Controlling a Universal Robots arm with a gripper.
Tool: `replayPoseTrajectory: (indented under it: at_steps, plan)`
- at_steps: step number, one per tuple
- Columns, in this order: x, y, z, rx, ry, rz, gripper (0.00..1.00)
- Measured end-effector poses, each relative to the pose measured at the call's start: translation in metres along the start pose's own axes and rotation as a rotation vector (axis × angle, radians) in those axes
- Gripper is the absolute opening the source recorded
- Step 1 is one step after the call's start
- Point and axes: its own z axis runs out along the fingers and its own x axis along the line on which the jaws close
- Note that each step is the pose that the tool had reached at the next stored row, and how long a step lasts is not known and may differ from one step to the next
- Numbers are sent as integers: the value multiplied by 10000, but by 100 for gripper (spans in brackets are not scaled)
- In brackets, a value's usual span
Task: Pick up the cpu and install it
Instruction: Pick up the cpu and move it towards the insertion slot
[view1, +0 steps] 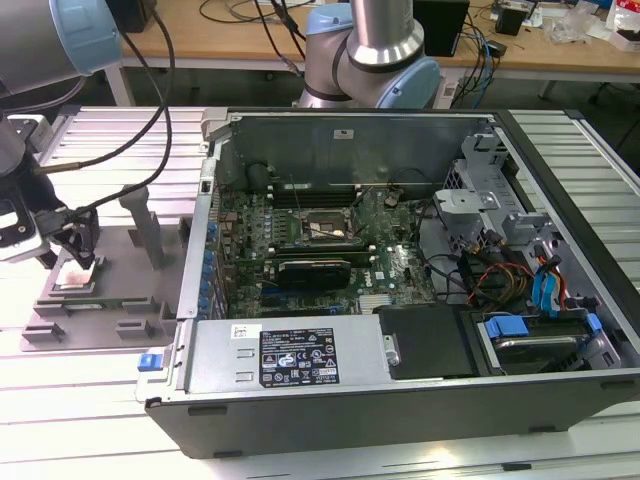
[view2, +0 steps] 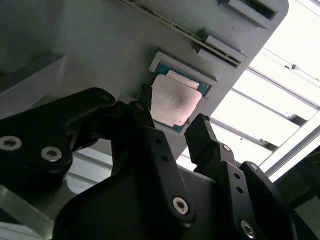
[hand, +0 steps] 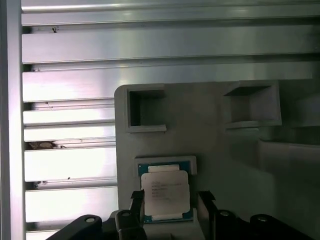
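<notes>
Black gripper (hand: 171, 199) is partly open, one finger on each side of the cpu (hand: 165, 190), which lies in the grey tray (view1: 120, 292) at the exterior view's left.

Slatted aluminium surface (view1: 110, 135), bearing a grey fixture tray (view1: 130, 300) toward the exterior view's left, with an open computer case (view1: 400, 395) just beside it, toward the right.
</notes>
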Motion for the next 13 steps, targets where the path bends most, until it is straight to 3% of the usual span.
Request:
replayPoseTrajectory:
  at_steps: [5, 6, 7, 13]
  plan:
    - [0, 0, 9, 0, 1, -13, 55]
    - [0, -1, 9, 0, 2, -13, 62]
    - [0, -1, 11, 0, 1, -13, 62]
    - [2, -4, 83, -5, 9, -202, 62]
